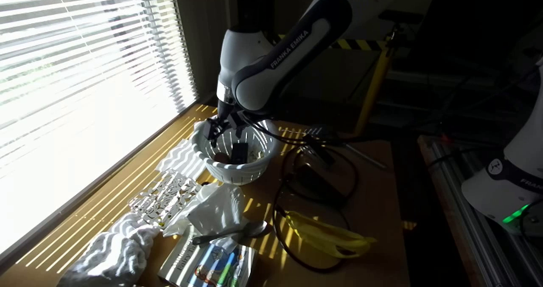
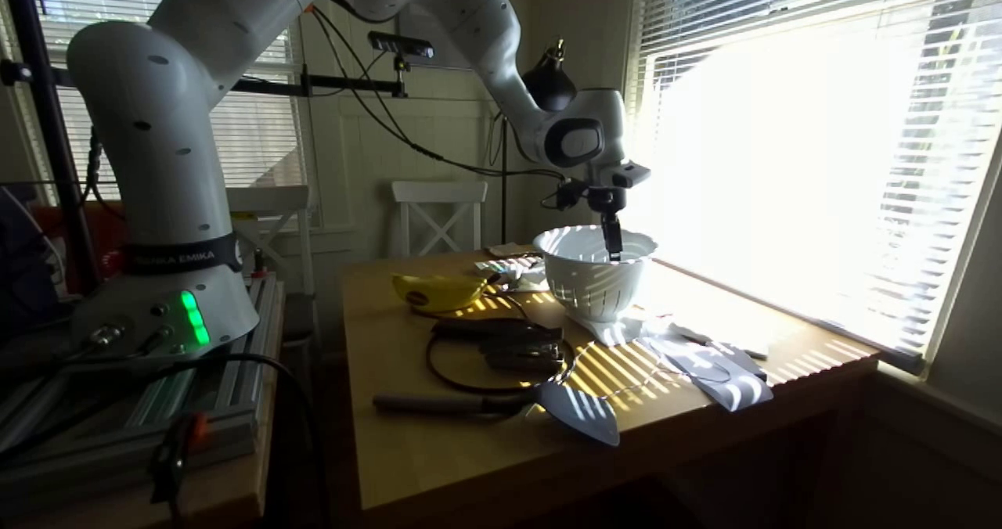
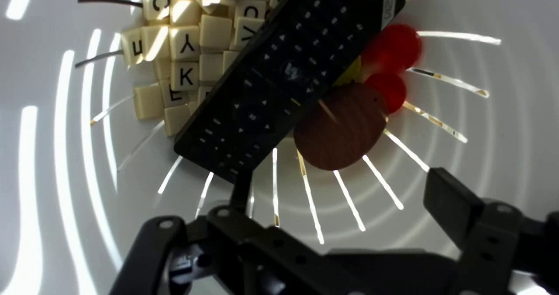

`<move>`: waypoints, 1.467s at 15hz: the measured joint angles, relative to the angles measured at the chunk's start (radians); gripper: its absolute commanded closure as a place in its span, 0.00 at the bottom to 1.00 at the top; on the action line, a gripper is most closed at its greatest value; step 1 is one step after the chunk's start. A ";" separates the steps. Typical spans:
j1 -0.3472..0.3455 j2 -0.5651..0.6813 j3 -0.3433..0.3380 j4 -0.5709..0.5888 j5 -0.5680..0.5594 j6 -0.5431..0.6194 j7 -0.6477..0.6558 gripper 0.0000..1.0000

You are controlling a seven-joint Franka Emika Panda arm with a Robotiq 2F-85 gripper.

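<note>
Far left in an exterior view, bright window blinds (image 1: 85, 57), and below them a bunched pale cloth (image 1: 114, 249), then a white openwork piece (image 1: 165, 198), then a Fairy Tales book (image 1: 220, 263) with a grey spoon (image 1: 256, 229) along its top edge! Next comes the white colander (image 1: 235, 174), upright on the wooden table (image 2: 438, 451), and the gripper (image 3: 343, 183) points down inside its rim, released, the jaws spread wide apart! Down in the bowl, from the wrist view, a heap of cream letter tiles (image 3: 185, 55) on the left, Y and K plainly readable; slanting across the middle, the black remote control (image 3: 279, 77), buttons up, partly over those tiles, its near end just beside one finger, though whether they touch I cannot tell; close along its right side, a brown egg-shaped object (image 3: 340, 129), and beyond that two red balls (image 3: 391, 46) with a bit of yellow (image 3: 349, 73) peeking out beside them; and outside again, right of the colander, a bunch of yellow bananas (image 1: 320, 232) lies on the table
</note>
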 measured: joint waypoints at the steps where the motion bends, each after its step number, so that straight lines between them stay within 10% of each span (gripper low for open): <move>1: 0.000 0.023 0.002 0.028 0.011 -0.025 0.012 0.00; 22: 0.054 0.167 -0.043 0.060 0.056 0.099 0.347 0.08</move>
